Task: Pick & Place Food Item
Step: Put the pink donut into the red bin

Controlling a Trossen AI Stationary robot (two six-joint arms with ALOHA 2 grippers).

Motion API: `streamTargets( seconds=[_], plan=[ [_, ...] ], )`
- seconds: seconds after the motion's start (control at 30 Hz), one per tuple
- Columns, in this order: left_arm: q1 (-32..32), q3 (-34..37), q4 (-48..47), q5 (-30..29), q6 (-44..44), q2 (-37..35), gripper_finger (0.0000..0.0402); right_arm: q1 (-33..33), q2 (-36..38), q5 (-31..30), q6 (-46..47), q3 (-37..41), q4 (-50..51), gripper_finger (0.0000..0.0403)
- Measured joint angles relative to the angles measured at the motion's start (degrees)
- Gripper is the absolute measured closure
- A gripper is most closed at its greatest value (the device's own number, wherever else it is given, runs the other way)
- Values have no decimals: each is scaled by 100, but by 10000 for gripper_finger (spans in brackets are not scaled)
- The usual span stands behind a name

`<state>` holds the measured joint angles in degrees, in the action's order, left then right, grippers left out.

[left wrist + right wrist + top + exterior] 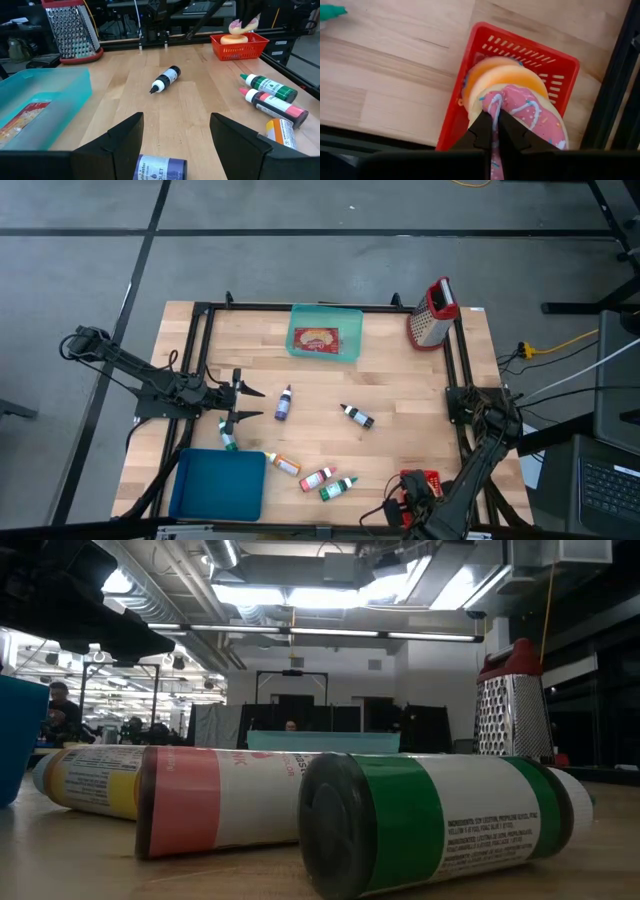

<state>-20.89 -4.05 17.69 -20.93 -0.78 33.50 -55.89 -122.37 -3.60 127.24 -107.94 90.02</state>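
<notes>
Your right gripper (494, 131) sits over the red basket (547, 65) at the near right corner of the table (400, 380). Fingers are pinched tight on the pink-iced donut (530, 112), right at its edge, w/ the icing bunched between the tips. Donut looks lifted or tilted above the basket, but from the wrist view you can't tell how far clear it is. An orange donut (490, 70) lies under it, inside the basket.

Your left gripper (236, 402) waits at the left side of the table, jaws standing wide apart, nothing between them. Its fingers (120, 137) frame a purple-label bottle (161, 167) lying just ahead, not touching as far as you can see.

Other stuff around:
- teal bin (325, 340) at the far edge, centre, w/ a red packet (316, 338) inside
- box grater (432, 313) w/ red handle, far right corner, upright
- black-and-white bottle (357, 416) lying mid-table
- green-cap bottle (228, 437) near the left gripper
- orange bottle (283, 465), pink bottle (317, 478) and green bottle (338, 488) lying in a loose group at the near edge, between the blue tray (218, 485) and the basket
- blue tray at the near left corner

Nearest clutter to the basket is the green bottle, still apart from it.
</notes>
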Motion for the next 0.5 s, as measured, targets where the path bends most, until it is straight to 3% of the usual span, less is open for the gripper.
streamTargets(
  seconds=[0.5],
  plan=[
    [1,0,-174,-17,-92,-1,176,-42,-107,-50,28,270,-49,393]
  ],
)
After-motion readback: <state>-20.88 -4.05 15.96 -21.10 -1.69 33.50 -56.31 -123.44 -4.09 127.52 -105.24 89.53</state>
